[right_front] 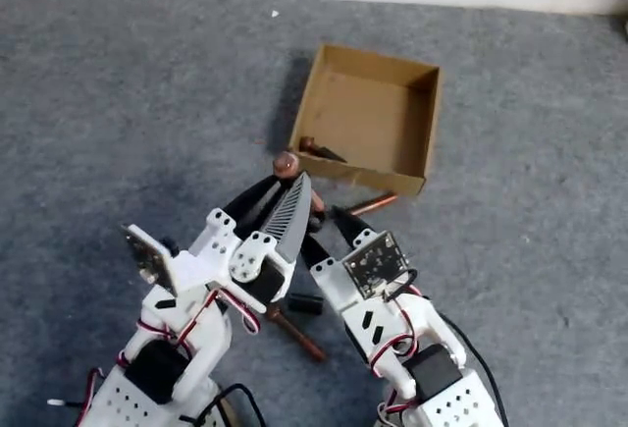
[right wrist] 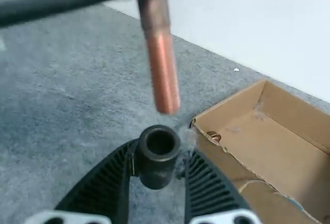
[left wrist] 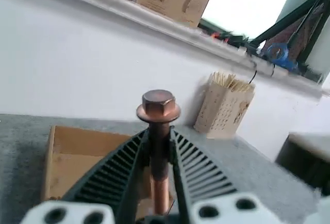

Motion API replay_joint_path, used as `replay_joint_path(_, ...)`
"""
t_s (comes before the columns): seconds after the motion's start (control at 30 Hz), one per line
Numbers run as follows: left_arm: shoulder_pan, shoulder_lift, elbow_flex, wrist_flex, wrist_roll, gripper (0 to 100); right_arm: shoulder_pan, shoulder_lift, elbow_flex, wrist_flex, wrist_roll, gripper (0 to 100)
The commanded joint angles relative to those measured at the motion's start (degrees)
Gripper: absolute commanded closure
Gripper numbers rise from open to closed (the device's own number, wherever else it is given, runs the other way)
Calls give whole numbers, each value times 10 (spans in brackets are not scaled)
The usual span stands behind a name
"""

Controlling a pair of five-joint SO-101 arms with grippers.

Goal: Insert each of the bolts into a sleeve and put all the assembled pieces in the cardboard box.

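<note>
Bolt (left wrist: 158,108) clamped in left pincer (left wrist: 159,134), tip near mouth of sleeve (right wrist: 154,168) gripped by right pincer (right wrist: 159,154)

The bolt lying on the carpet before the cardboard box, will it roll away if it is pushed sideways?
The bolt has a round shank, so it would probably roll a little, though the rough carpet should stop it soon. It looks like solid metal, so likely stiff and heavy for its size.

The bolt (left wrist: 158,112) is shiny copper. The sleeve (right wrist: 157,149) is black. The cardboard box (right_front: 368,113) is light brown. The carpet (right_front: 118,103) is speckled grey. The left gripper (left wrist: 159,134) and right gripper (right wrist: 159,153) are black with ribbed lines.
</note>
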Motion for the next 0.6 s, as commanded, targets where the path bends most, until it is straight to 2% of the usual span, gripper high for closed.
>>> replay_joint_path(0.0,12,-7,18,2,-50,994,-7,-10,67,0,9,993)
replay_joint_path(0.17,11,-8,22,2,-54,994,-5,-10,68,1,11,993)
replay_joint_path(0.33,10,-8,19,27,-54,994,-6,-12,67,22,46,993)
replay_joint_path(0.57,-6,-8,17,38,-61,994,-5,-12,68,22,46,993)
